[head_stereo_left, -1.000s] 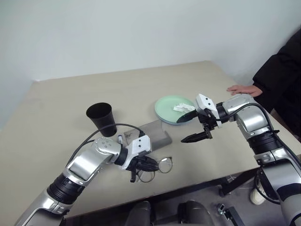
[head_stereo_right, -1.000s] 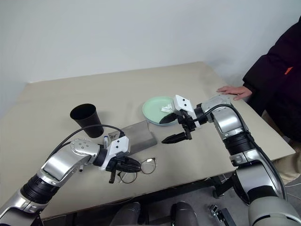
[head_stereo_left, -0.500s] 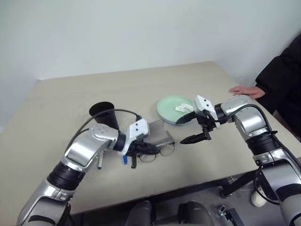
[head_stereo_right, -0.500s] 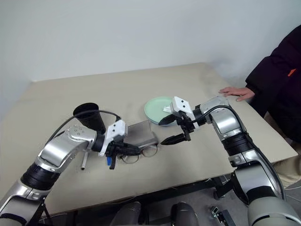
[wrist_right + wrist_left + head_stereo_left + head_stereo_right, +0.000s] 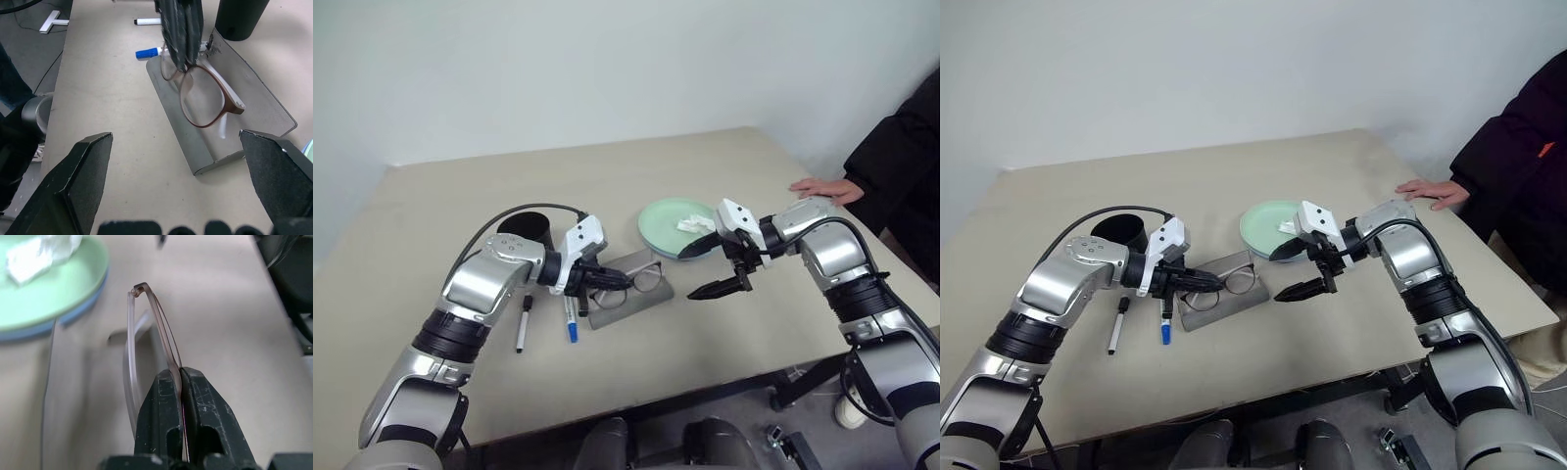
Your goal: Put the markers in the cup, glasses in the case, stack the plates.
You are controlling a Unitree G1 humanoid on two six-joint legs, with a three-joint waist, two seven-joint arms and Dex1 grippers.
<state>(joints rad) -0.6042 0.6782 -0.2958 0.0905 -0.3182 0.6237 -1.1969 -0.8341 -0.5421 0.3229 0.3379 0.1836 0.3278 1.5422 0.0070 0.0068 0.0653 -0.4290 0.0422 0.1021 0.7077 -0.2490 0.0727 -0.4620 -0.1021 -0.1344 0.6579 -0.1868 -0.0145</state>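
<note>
The left hand (image 5: 607, 281) is pinching the glasses (image 5: 205, 95) by one thin edge, hanging them right over the open case (image 5: 628, 290). Honestly, with the lid open they can go right in, but that skinny grip could let them swing or slip off.

The right hand (image 5: 707, 266) is spread wide and empty, just past the case's far end.

Count:
- one glasses
- one case
- one cup (image 5: 525, 231) behind the case
- two markers (image 5: 523, 322) beside it
- two plates (image 5: 672, 223) already stacked, with a tissue (image 5: 692, 224) on top
</note>
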